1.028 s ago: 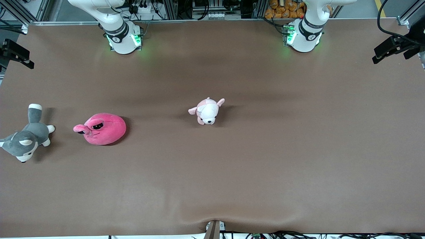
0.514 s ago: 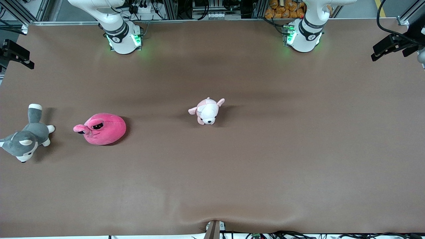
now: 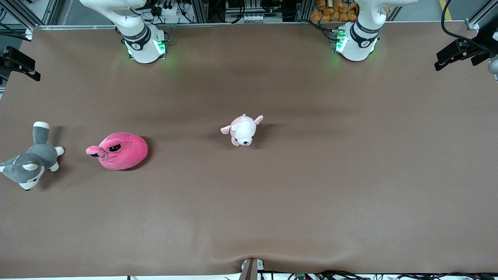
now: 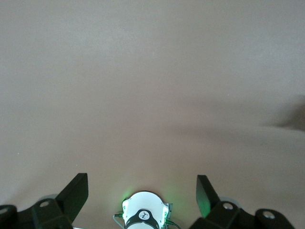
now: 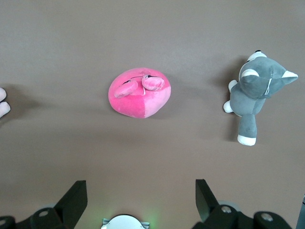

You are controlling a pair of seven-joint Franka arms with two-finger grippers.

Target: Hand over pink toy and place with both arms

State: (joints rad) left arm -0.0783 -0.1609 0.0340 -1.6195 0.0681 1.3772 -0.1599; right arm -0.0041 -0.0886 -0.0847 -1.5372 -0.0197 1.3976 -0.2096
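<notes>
Only the wrist views show both grippers' spread jaws.

Both arms are running off the top edge of the front view, so only their bases and lowest links are showing, along with part of each gripper at the side edges. In the right wrist view the right gripper (image 5: 138, 200) is being cut by the picture's edge, only its two spread fingertips showing, and the puppy (image 5: 4, 106) is reduced to a sliver at the edge. The left gripper (image 4: 142, 196) is likewise showing only its spread fingertips in the left wrist view.
</notes>
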